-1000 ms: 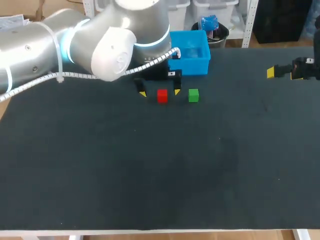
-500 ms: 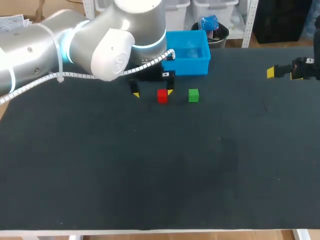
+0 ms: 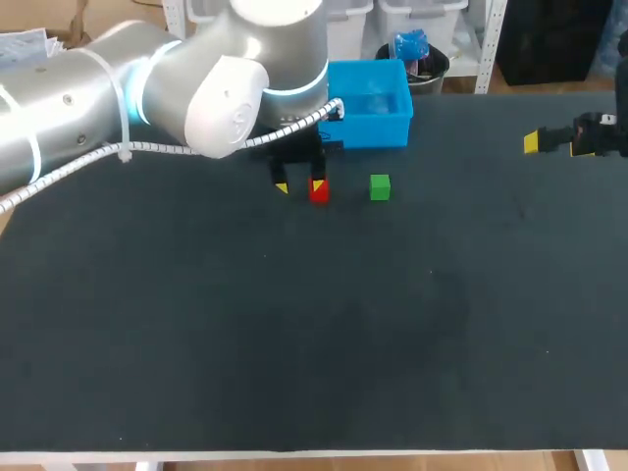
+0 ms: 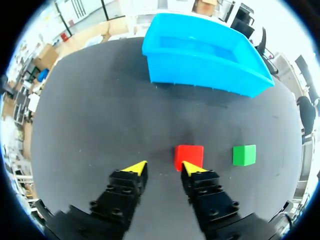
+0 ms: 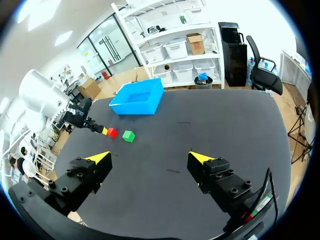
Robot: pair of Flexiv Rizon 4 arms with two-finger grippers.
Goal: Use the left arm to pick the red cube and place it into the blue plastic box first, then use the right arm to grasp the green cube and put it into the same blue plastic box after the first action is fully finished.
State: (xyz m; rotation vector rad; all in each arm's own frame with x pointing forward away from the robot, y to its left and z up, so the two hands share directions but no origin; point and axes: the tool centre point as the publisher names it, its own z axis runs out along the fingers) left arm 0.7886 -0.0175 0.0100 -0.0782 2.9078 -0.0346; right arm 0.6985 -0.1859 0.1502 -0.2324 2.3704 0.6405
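The red cube sits on your surface in its far half, near the middle. The green cube is in the same row, near it on the right but not touching. Your left gripper is spread and down low at the red cube, but it is not squared up. In the left wrist view the cube lies just ahead of the finger on the green cube's side, at its tip, and the gap between the fingers is bare surface. I judge this a pick that is lined up a little too far from the green cube. Closing now would likely push the red cube aside instead of pinching it, so shift toward the green cube first.

The green cube is untouched, which fits the order, since its turn comes only once red is in the box.

Farther back, your right gripper hangs spread and holding nothing by the right edge, well apart from both cubes, most likely parked to keep out of the left arm's way.

At the far edge stands the blue box, open-topped, with neither cube showing in it. It sits just beyond the cubes, so the carry should be short.
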